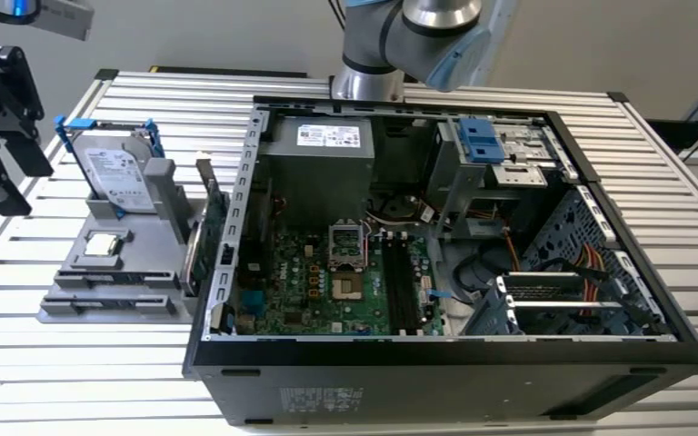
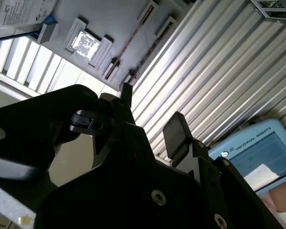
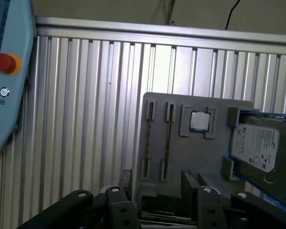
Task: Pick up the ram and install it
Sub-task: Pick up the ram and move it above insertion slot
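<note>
The ram (image 3: pixel 167 140) is a thin stick standing on edge in a slot of the grey parts holder (image 3: pixel 200 157), one slot over from the square silver processor chip (image 3: pixel 199 121). It appears in the second wrist view as a thin brownish line, the ram (image 2: pixel 131 41). My gripper (image 3: pixel 157 183) hangs above the slatted table just short of the holder's slotted end, open, with nothing between its black fingers (image 2: pixel 176 133). In the exterior view the gripper (image 1: pixel 15 177) is at the far left, raised beside the holder (image 1: pixel 113 309).
An open computer case (image 1: pixel 446 350) lies on the exterior view's right of the holder, its motherboard memory slots (image 1: pixel 403 282) exposed. A hard drive (image 1: pixel 119 177) and a green expansion card (image 1: pixel 214 236) stand on the holder. A blue teach pendant (image 3: pixel 5 95) is held up by a person beside the slatted table.
</note>
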`<state>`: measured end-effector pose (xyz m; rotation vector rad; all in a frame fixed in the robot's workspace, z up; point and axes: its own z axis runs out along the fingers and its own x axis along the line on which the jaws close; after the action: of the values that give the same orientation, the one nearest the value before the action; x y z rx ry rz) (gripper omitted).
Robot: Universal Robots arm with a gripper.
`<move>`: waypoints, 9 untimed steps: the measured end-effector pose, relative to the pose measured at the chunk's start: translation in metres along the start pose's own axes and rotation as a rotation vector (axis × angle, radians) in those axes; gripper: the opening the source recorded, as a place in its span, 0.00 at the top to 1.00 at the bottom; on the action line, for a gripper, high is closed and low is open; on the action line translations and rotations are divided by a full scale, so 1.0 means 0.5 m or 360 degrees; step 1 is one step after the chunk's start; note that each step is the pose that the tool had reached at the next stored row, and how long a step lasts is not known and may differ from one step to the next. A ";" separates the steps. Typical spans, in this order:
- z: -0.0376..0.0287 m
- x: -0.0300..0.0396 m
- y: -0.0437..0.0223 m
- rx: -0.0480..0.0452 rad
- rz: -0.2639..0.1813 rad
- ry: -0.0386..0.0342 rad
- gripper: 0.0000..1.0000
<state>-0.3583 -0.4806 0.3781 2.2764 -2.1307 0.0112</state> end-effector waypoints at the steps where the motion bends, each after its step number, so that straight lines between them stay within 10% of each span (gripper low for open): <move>1: 0.001 0.000 0.000 0.0000 0.0004 0.0000 0.00; 9: 0.010 0.000 0.000 -0.0001 0.0022 0.0000 0.00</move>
<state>-0.3583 -0.4806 0.3731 2.2615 -2.1460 0.0113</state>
